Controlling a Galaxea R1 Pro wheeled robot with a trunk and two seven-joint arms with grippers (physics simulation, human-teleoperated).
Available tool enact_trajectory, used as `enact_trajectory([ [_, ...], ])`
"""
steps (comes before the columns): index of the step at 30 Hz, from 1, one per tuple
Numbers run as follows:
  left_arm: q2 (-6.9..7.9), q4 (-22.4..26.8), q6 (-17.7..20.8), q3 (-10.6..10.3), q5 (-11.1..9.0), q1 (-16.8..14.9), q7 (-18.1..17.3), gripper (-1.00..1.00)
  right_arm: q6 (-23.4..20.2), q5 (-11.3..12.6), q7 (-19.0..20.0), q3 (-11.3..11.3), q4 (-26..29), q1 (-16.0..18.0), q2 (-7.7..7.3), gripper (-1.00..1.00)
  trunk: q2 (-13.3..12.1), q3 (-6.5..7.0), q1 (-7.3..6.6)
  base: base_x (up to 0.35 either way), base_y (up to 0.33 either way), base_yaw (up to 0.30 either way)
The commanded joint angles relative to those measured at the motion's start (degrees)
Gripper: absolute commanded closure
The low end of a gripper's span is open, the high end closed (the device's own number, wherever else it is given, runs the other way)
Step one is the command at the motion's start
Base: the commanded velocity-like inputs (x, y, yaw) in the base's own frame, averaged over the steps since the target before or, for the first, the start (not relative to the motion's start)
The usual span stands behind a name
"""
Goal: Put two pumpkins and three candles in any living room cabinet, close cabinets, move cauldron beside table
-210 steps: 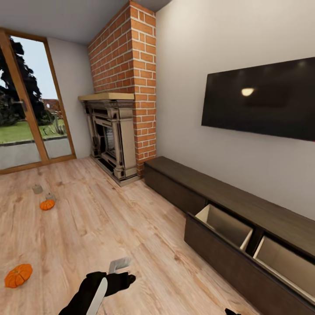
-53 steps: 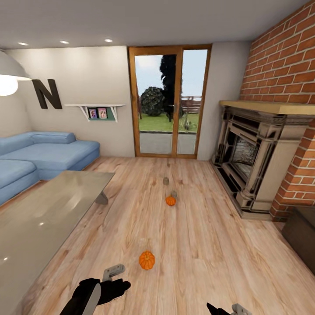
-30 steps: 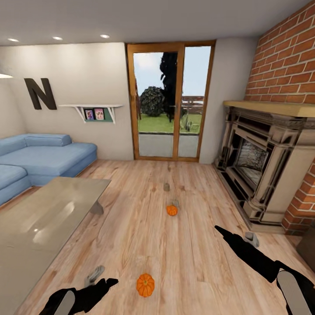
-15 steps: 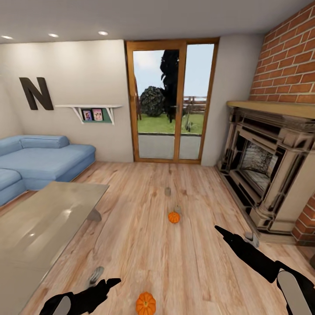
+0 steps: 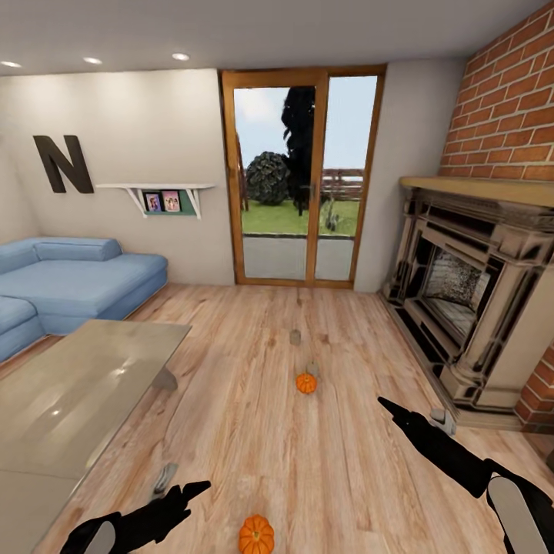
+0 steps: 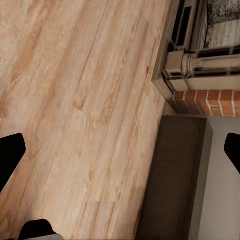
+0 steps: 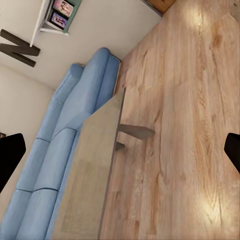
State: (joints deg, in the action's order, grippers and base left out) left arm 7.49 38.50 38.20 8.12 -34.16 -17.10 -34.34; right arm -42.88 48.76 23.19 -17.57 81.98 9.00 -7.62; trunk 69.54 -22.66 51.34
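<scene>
Since seven seconds ago our head camera has swung away from the cabinet and television wall toward the glass door [image 5: 304, 177], so the sofa [image 5: 73, 281] and table [image 5: 77, 392] come into view. Our right claw [image 5: 415, 415] now reaches forward, raised over the floor. Our left claw [image 5: 178, 486] sits lower, beside the near pumpkin [image 5: 256, 534].

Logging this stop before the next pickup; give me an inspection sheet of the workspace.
Surface: wooden floor, bare planks.
Job's things: near pumpkin and far pumpkin on floor; two candles, one beside the far pumpkin; table at left; cabinet end by the brick.
Clutter: nothing seen.
Grippers: left gripper and right gripper both empty, jaws open.
Cables: nothing seen.
Surroundings: blue sofa, fireplace, glass door.
</scene>
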Motion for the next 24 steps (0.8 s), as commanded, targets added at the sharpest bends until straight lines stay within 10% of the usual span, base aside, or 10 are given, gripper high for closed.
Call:
enact_trajectory([
  [1, 0.02, 0.0, 0.4, 0.1, -0.2, 0.0, -0.1, -1.0, -0.4, 0.1, 0.2, -0.1, 0.1, 0.0, 0.0, -1.0, 0.5, -0.25, 0.23, 0.0, 0.0, 0.0],
  [24, -0.09, -4.1, 0.2, 0.0, 0.2, -0.3, 0.7, -1.0, -0.7, 0.1, 0.2, -0.1, -0.3, 0.0, 0.03, -1.0, 9.7, -4.38, 5.28, 0.0, 0.0, 0.0],
])
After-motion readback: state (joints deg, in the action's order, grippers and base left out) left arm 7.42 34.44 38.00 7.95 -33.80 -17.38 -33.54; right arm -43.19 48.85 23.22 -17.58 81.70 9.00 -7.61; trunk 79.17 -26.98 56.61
